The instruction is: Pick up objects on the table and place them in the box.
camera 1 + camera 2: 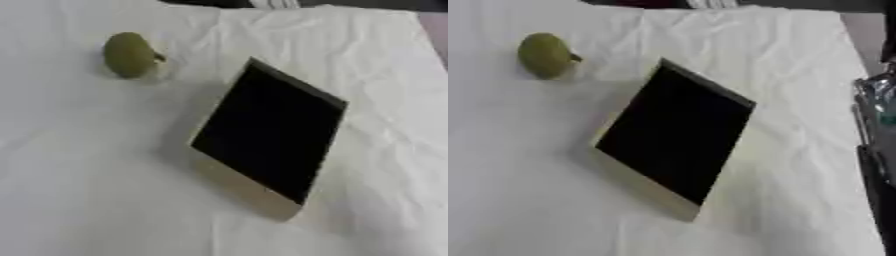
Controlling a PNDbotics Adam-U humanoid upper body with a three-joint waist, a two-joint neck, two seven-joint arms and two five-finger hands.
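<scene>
Open box (pixel 271 131) (dark inside), green fruit (pixel 129 54) well apart, white cloth (pixel 79 190), no hand visible.

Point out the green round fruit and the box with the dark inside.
Green round fruit (pixel 129 54): left eye view, middle of its body.
Pale box with the dark inside (pixel 271 130): left eye view, middle of its dark interior.

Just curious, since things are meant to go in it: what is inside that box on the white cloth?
The box shows only a dark interior; nothing can be made out in it, and its depths are too dark to judge. The one loose object, a green fruit, lies outside it on the white cloth.
</scene>
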